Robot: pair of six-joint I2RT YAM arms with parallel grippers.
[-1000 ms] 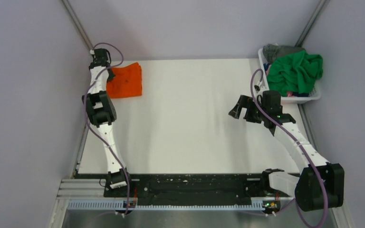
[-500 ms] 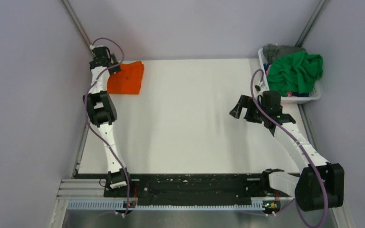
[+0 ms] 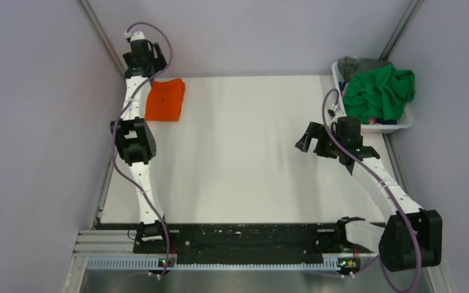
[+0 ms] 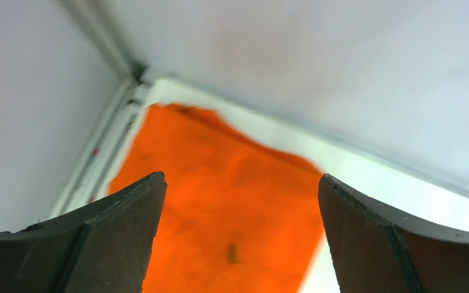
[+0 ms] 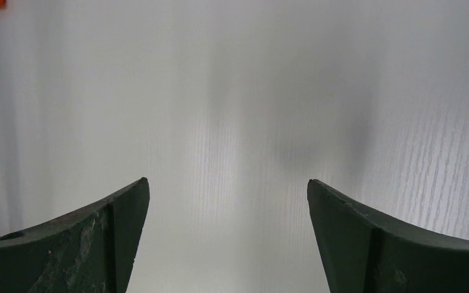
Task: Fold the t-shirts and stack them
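Jaws on both sides stand spread, empty; left gripper (image 4: 241, 178) hovers above the folded orange shirt (image 3: 166, 101) in the table's (image 3: 250, 152) far-left corner; right gripper (image 5: 227, 183) hangs near the basket (image 3: 403, 125).

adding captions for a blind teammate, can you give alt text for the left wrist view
An orange t-shirt with a small dark speck lies flat on the white table in the corner where two pale walls meet. The open left gripper holds nothing, its dark fingers framing the shirt.

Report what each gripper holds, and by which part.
Nothing is held. The left gripper hangs open above the orange t-shirt; the right gripper is open too.
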